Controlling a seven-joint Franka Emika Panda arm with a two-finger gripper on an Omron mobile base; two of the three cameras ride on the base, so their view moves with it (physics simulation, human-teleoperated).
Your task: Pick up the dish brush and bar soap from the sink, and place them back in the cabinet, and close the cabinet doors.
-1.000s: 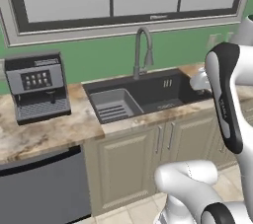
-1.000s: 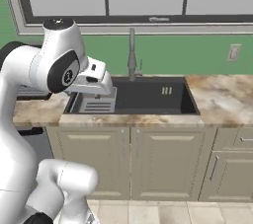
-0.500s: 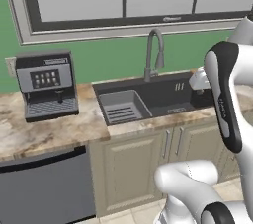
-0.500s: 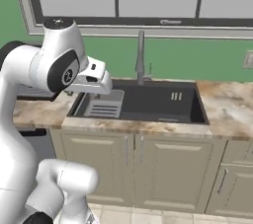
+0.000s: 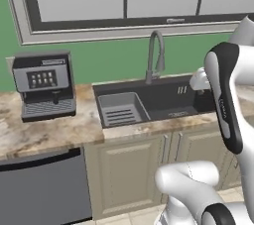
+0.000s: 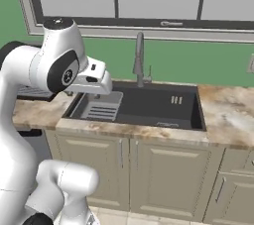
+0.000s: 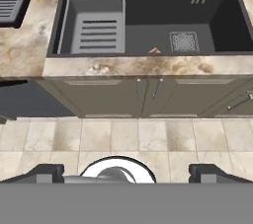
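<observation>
2 fingertips (image 7: 47, 172) of the gripper (image 7: 126, 172) stand spread wide and empty, high up in front of the sink (image 7: 143, 50), likely to scout the bar soap (image 7: 154, 50) beside its drain grate (image 7: 184, 41).

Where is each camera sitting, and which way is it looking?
Left base view: behind the arm on its left, looking forward and down at the wide dark-grey sink and the black-and-silver coffee machine; white arm at right.
Right base view: behind on its right, facing the same sink; white arm at left.
Hand view: high above, looking down into the sink; open gripper at the bottom.
All three share the sink and its grey ribbed tray.
</observation>
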